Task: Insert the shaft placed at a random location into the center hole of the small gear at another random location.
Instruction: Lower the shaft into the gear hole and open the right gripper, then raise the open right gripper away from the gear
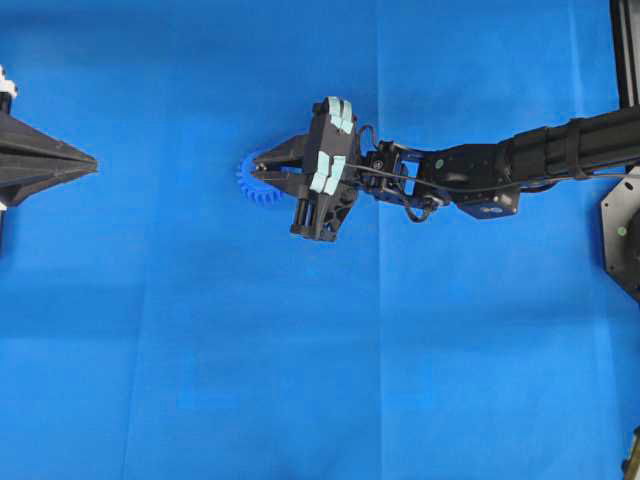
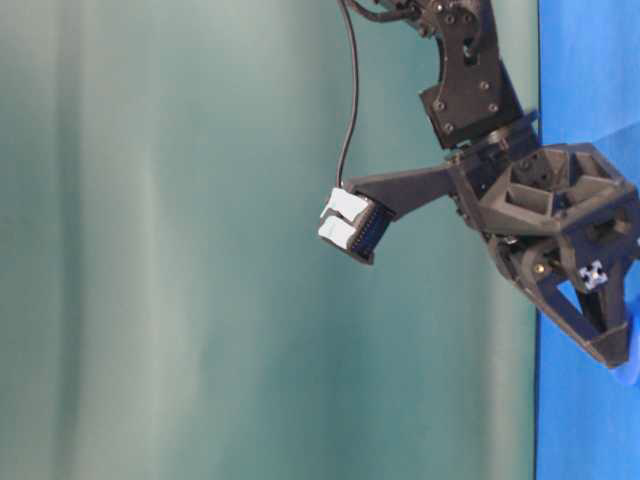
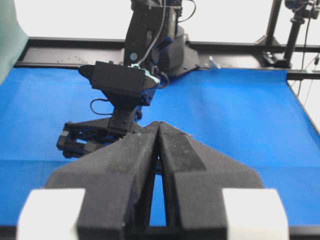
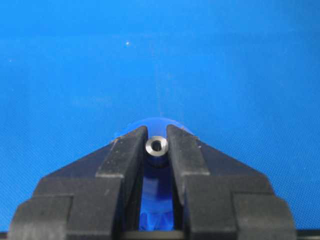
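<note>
Alignment is what the step in hand calls for: the tiny silvery-grey metal shaft is pinched between the narrowly spaced black fingers of the right gripper, its shiny round end facing the right wrist camera, and it is carried directly above the small bright blue plastic toothed gear. In the overhead view the fingertips are seen over the gear's right half, with only its left and lower teeth showing beyond them. From the right wrist view a rim of blue gear is seen just behind and below the shaft. The centre hole itself is hidden by the fingers and cannot be checked, so whether the pin has entered it cannot be told.

The descent would best be made slowly and straight down, the shaft kept upright, since a tilt could jam the pin on the hub or push the light gear across the blue mat. The grip should be kept until the pin is seated, and only then released.

The left gripper is parked at the mat's left edge, its fingers pressed together and holding nothing.

By count: one shaft, one gear, two grippers, one mat.
</note>
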